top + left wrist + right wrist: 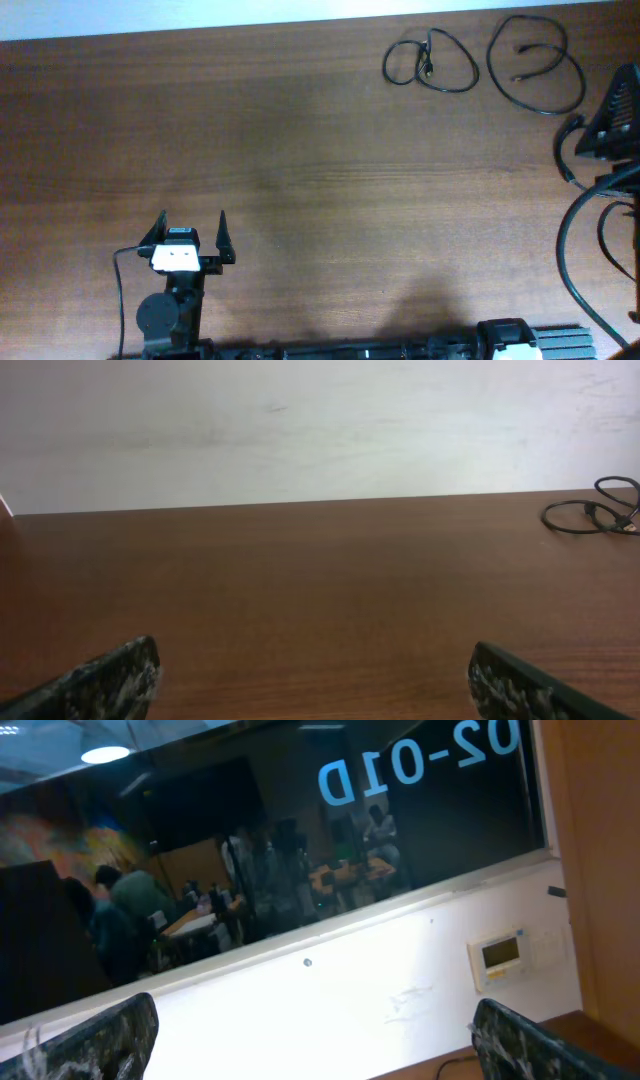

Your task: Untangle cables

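When looking down from above, can spot thin black cables [428, 68] with small silvery plug ends near the far right corner of the flat brown wooden counter [300, 150]. Lying there as two loose loops, side by side and not touching. Smaller loop [445, 86] on the left, with plug ends tucked inside. Bigger loop [540, 65] on the right, closer to the right edge, also with loose ends inside. Cannot tell how many cords make up each loop.

Over by the near edge, toward the near left corner: black two-finger left gripper [192, 220], pointing at the far edge. Fingers spread wide, with only bare wood between. Well apart from both loops. Through its own camera, same spread fingers [100, 680] low in the picture. One loop far off at the right by the far edge, in front of a plain white wall [300, 430].

At the right edge, just on the near side of the bigger loop: black right gripper [312, 1025], tipped up off the wood. Fingers spread wide too, gripping nothing. Through its camera, a white wall, a small pale wall panel [500, 955] and a dark window [250, 840] with big blue letters [420, 760].
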Robot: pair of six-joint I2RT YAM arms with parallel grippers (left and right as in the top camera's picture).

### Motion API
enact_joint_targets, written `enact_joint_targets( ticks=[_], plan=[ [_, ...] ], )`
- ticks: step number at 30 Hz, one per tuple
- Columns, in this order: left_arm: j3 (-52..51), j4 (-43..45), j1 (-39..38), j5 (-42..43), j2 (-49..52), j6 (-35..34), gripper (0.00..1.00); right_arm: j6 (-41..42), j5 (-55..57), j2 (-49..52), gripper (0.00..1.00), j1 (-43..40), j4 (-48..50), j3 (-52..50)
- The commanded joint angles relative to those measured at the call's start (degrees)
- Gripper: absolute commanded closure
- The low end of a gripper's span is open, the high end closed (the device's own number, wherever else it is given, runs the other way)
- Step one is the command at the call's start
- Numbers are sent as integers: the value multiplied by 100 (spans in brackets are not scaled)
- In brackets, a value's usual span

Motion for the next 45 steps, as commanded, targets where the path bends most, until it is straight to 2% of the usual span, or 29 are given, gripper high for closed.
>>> enact_joint_targets(
  ticks=[1,11,15,18,20,22,23,27,29,38,40,45],
  plan=[
    [-55,35,-20,-46,-31,-57,1,-35,-116,-350,1,7,13,44],
    [-55,31,-20,-105,-26,-57,1,-33,-284,-2457,1,-787,17,44],
    [-55,31,-20,-105,-26,-57,1,-37,-35,-4155,1,-546,-116,42],
    [-55,31,-20,-105,-26,-57,1,-55,640,-4260,1,-422,-278,374],
    [-55,31,-20,-105,-26,-57,1,-52,599,-4260,1,-422,-136,264],
    [-55,31,-20,-105,-26,-57,1,-55,533,-4260,1,-422,907,-109],
    [-55,31,-20,-105,-26,-57,1,-55,533,-4260,1,-424,1064,-258],
    [-55,31,-20,-105,-26,-57,1,-55,-319,-4260,1,-459,1582,-1213],
    [-55,31,-20,-105,-26,-57,1,-50,-507,-4253,1,-466,2404,-2406],
    [-55,31,-20,-105,-26,-57,1,-48,-807,-4253,1,-466,2382,-6789],
    [-55,31,-20,-105,-26,-57,1,-50,-807,-4253,1,-466,2667,-7455],
    [-55,31,-20,-105,-26,-57,1,-48,-1019,-4253,1,-466,2601,-8019]
  ],
)
